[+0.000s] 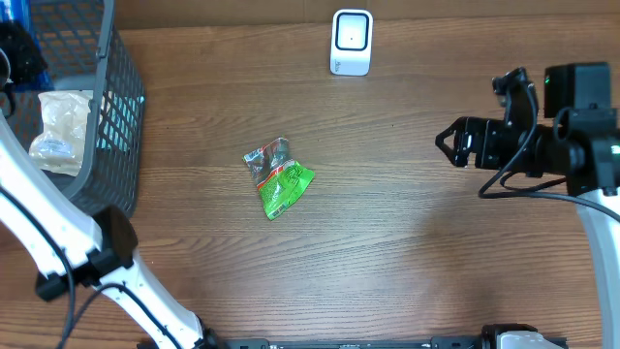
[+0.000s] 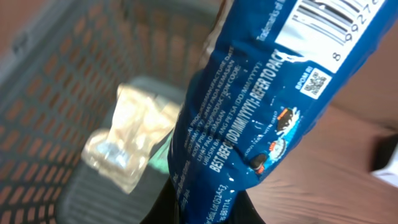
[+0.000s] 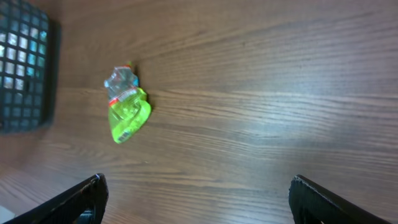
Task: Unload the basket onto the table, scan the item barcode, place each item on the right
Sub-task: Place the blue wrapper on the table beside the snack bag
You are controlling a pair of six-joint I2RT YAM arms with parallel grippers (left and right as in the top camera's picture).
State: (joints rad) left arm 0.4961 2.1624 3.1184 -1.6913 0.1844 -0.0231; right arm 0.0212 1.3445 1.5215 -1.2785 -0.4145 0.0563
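Note:
In the left wrist view a blue packet point(image 2: 249, 106) fills the middle, its barcode point(image 2: 336, 15) at the top right. My left gripper point(image 2: 208, 210) is shut on the packet's lower end, over the basket point(image 2: 56, 74). From overhead that gripper point(image 1: 15, 48) shows as a dark shape at the far left top, with a bit of blue point(image 1: 37, 29) beside it. The white scanner point(image 1: 351, 42) stands at the table's back. My right gripper point(image 1: 472, 111) hovers at the right, open and empty point(image 3: 196, 193).
A green and clear packet point(image 1: 278, 177) lies mid-table, also in the right wrist view point(image 3: 126, 106). The dark mesh basket point(image 1: 111, 116) at the left holds a pale bag point(image 1: 60, 131). The left arm point(image 1: 58, 233) crosses the front left corner.

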